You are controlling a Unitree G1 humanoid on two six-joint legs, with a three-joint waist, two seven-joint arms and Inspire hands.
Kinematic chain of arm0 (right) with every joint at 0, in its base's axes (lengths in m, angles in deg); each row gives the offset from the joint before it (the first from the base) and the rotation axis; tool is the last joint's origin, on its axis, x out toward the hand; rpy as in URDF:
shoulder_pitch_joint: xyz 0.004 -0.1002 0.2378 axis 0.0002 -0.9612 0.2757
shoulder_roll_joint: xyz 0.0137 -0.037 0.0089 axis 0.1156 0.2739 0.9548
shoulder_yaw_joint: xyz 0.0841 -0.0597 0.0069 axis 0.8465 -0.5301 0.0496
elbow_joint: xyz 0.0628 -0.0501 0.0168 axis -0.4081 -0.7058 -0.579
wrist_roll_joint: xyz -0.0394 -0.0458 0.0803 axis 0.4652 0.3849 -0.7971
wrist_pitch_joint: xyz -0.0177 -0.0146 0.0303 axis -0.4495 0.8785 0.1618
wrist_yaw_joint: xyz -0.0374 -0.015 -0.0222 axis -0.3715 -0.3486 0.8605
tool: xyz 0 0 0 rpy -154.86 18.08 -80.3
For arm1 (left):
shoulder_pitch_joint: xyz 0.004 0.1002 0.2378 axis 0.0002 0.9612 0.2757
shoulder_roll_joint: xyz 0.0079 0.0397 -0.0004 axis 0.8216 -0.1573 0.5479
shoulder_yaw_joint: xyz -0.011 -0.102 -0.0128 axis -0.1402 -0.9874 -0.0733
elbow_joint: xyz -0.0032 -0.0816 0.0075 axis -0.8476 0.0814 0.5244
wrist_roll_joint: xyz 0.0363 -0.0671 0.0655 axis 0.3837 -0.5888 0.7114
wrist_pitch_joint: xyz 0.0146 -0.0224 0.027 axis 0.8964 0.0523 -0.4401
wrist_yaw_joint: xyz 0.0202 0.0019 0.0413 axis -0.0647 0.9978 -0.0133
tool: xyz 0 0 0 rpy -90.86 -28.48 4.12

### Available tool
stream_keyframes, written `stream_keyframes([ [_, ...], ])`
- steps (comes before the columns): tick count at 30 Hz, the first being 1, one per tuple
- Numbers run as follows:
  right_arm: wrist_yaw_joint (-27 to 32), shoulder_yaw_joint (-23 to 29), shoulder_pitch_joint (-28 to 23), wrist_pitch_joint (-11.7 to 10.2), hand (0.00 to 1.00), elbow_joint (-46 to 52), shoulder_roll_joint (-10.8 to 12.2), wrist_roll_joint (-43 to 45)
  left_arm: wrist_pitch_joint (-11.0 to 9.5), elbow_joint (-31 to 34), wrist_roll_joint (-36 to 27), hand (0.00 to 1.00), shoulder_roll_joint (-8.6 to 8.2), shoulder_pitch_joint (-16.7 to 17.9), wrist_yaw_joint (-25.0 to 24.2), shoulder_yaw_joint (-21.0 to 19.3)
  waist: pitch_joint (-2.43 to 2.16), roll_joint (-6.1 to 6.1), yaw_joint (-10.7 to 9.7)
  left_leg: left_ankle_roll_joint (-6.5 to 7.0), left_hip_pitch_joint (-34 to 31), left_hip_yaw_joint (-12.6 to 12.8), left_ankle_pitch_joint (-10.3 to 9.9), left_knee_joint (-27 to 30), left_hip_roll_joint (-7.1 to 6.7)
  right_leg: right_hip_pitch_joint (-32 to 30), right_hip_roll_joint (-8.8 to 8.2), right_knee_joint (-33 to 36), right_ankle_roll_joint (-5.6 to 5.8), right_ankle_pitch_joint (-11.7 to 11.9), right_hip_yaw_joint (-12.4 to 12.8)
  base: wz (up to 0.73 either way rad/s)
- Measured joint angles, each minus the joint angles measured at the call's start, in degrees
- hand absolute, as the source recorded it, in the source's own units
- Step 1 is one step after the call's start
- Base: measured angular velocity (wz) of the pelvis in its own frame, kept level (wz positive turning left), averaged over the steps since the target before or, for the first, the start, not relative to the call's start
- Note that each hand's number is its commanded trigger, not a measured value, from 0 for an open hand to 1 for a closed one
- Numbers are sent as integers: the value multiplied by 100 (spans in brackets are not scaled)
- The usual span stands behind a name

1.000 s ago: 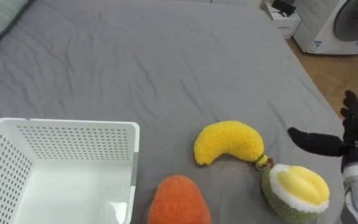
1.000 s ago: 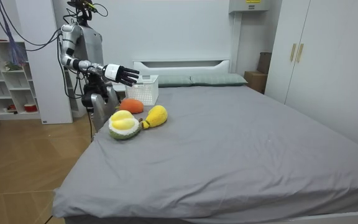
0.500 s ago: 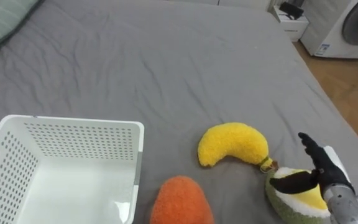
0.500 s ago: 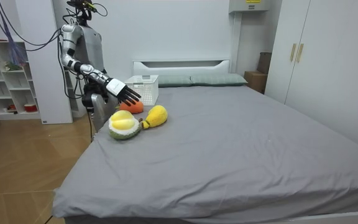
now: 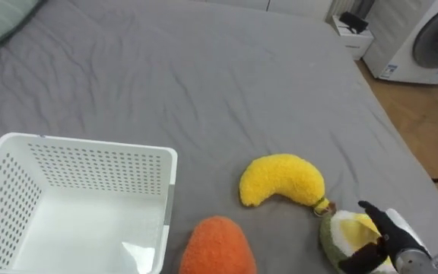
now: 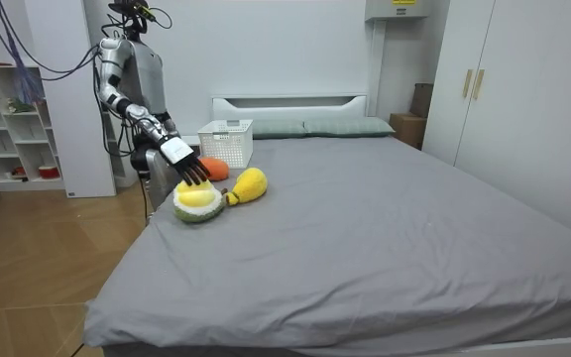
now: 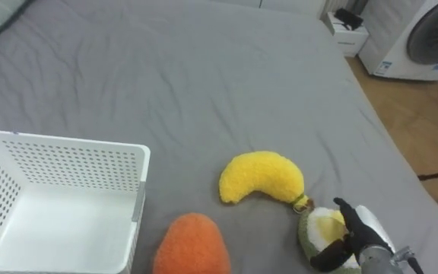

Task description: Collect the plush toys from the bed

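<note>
right hand (image 5: pixel 386 242) is down on top of the plush durian (image 5: pixel 339 228): dark fingers (image 5: pixel 371 211) straight and spread over its yellow centre, thumb lying across the near side, touching the toy but not curled round it; room view shows the same, arm reaching down with fingers pointing onto the toy

durian sits on the grey bed sheet (image 5: pixel 204 84) near the bed's edge on the robot's right, green rind showing on its left flank

plush banana (image 5: pixel 280 179) is just up-left of the durian, brown stem end right against it, curve opening downward

orange plush toy (image 5: pixel 215 247) lies left of the durian, apart from it and just below the banana, rounded, type unclear

white perforated basket (image 5: pixel 90 156) is further left of the durian, beyond the orange toy, upright, with no toy inside; all three toys lie on the sheet outside it

beyond the durian, off the bed's far right corner: wooden floor, a washing machine (image 5: pixel 432 38), a small white cabinet (image 5: pixel 352 30)

room view: robot stands at the bed's side by the durian, basket toward the headboard from it
</note>
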Motion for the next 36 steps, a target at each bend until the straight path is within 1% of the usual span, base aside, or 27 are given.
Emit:
stream_keyframes([
  [2, 56, -2, 6, -23, 0, -171, 3, 75, -2, 39, 92, 0, 0, -16, 10, -2, 0, 29, 33, 0, 2, 0, 0, 1, 0, 2, -5, 3, 0, 0, -16, 0],
  [3, 131, -5, 16, -65, 0, -312, 3, 88, -3, 54, 124, 0, 3, -14, 25, -2, 10, 48, 46, 0, 6, 0, 0, 3, 1, 15, -6, -2, 0, 0, -23, 0],
  [4, 220, -20, 60, -134, 0, -565, 3, 120, -5, 53, 131, 0, 10, -31, 29, -1, 12, 53, 75, 0, 7, -3, 0, 5, 2, 21, -9, -2, -1, 0, -41, 0],
  [6, 352, -92, 135, -160, 0, -939, 2, 216, -10, 41, 132, 0, 13, -37, 29, 2, 13, 52, 162, 0, 10, -19, 0, 6, 3, 40, -10, -4, -1, 1, -60, 6],
  [9, 614, -178, 233, -245, 0, -1404, 2, 287, -11, 35, 149, 0, 13, -37, 29, 4, 14, 48, 180, -1, 18, -56, 0, 16, 3, 68, -11, -5, -1, 1, -88, 7],
  [11, 742, -215, 239, -304, 0, -1534, 1, 292, -14, 5, 260, 0, 13, -42, 29, 4, 14, 49, 190, -1, 8, -80, -1, 25, 2, 73, -12, -5, -1, 1, -110, 6],
  [13, 899, -221, 236, -404, 0, -1723, 1, 301, -14, 6, 302, 0, 13, -42, 29, 3, 15, 52, 191, -1, -2, -129, -2, 41, 0, 87, -17, -4, -1, 1, -157, 10],
  [14, 942, -221, 247, -429, 13, -1799, 1, 302, -15, 5, 317, 0, 14, -39, 30, 3, 15, 53, 197, -2, -2, -137, -2, 43, 0, 92, -18, -5, -1, 1, -168, 8],
  [15, 1013, -221, 242, -447, 65, -1866, 4, 316, -18, 5, 317, 0, 16, -36, 31, 3, 15, 54, 204, -2, -6, -147, -2, 45, 0, 94, -21, -5, -1, 1, -195, 3],
  [16, 1090, -225, 233, -452, 100, -1881, 17, 386, -21, 6, 309, 0, 18, -23, 31, 4, 15, 58, 205, -2, -5, -148, -2, 48, -1, 97, -21, -5, -1, 0, -202, 0],
  [20, 1428, -229, 238, -524, 100, -2048, 44, 548, -78, 26, 231, 0, 22, 4, 32, 60, 14, 67, 204, -1, -1, -198, -13, 92, -6, 143, -23, -10, 0, 0, -231, 4],
  [23, 1906, -224, 264, -604, 100, -2275, 52, 657, -143, 64, 241, 0, 9, -3, 59, 90, 4, 85, 266, -1, 6, -205, -15, 106, -7, 157, -23, -13, 0, 0, -236, 1],
  [25, 2289, -220, 262, -691, 100, -2420, 55, 694, -234, 61, 241, 0, 6, 4, 87, 168, -18, 134, 293, -2, 9, -212, -18, 113, -7, 164, -22, -12, 0, 0, -240, 0],
  [26, 2371, -220, 262, -705, 100, -2451, 55, 713, -248, 60, 239, 0, 5, 6, 108, 178, -21, 145, 297, -2, 10, -213, -17, 113, -7, 164, -22, -12, -1, 0, -242, 0],
  [28, 2629, -221, 262, -732, 100, -2488, 57, 751, -280, 60, 238, 0, 5, 13, 159, 194, -17, 199, 302, -3, 11, -218, -17, 113, -7, 164, -22, -12, -1, 0, -248, 0],
  [30, 2773, -219, 261, -772, 100, -2519, 57, 764, -321, 59, 239, 0, 5, 21, 161, 194, -16, 222, 300, -4, 10, -221, -16, 112, -7, 164, -21, -13, -1, -1, -252, 0],
  [32, 2891, -221, 273, -830, 100, -2630, 58, 761, -373, 55, 237, 0, 5, 22, 161, 194, -14, 220, 301, -5, 10, -229, -15, 111, -7, 168, -20, -22, -1, -1, -264, 2],
  [36, 3077, -224, 277, -943, 100, -2825, 82, 739, -436, 49, 235, 0, 5, 37, 159, 220, -10, 176, 303, -5, 7, -242, -15, 110, -15, 184, -19, -94, -2, -1, -294, 1],
])
